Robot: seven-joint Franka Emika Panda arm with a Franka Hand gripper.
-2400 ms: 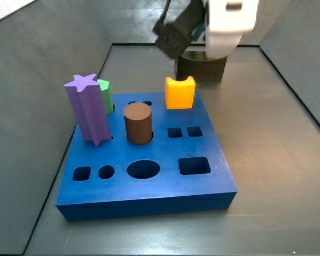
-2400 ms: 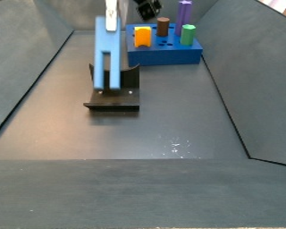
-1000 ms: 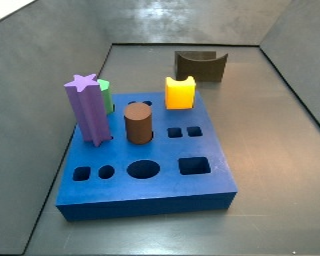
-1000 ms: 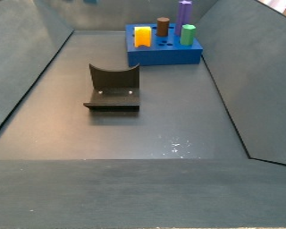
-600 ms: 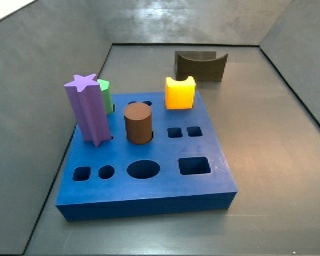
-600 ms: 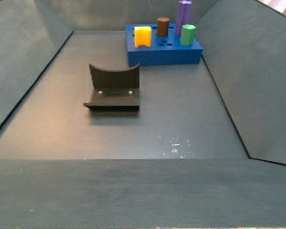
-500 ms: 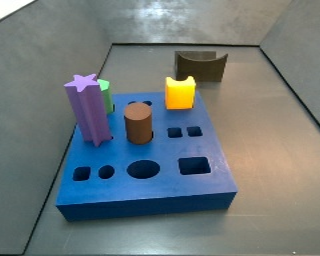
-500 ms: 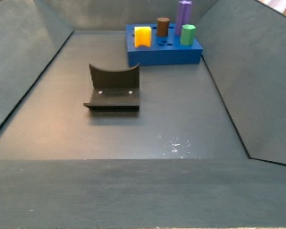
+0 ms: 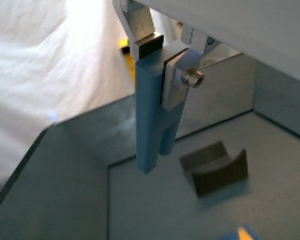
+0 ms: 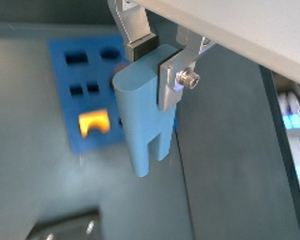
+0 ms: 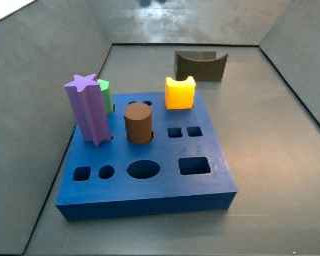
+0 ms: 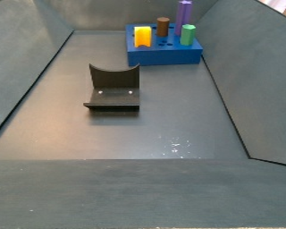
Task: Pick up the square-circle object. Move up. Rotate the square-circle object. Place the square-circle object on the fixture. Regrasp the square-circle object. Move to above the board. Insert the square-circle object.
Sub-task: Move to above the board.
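Observation:
In both wrist views my gripper [image 9: 160, 58] [image 10: 157, 58] is shut on the top end of the pale grey-blue square-circle object [image 9: 152, 117] [image 10: 146, 117], which hangs down from the fingers high in the air. The gripper is out of view in both side views, but the object's tips just show at the top edge of one. The dark brown fixture [image 11: 200, 65] [image 12: 112, 87] stands empty on the floor; it also shows far below in a wrist view [image 9: 216, 168]. The blue board [image 11: 149, 162] [image 12: 166, 50] with shaped holes lies on the floor, also seen far below in a wrist view [image 10: 78, 89].
On the board stand a purple star-topped post [image 11: 87, 105], a green piece [image 11: 105, 96], a brown cylinder [image 11: 137, 123] and an orange-yellow notched block [image 11: 180, 93]. Grey walls [image 11: 43, 60] enclose the floor on all sides.
The gripper with the square-circle object stood at the fixture 2.4 s ago; it has since risen out of both side views. Only the object's tips have come back into view there in the last second.

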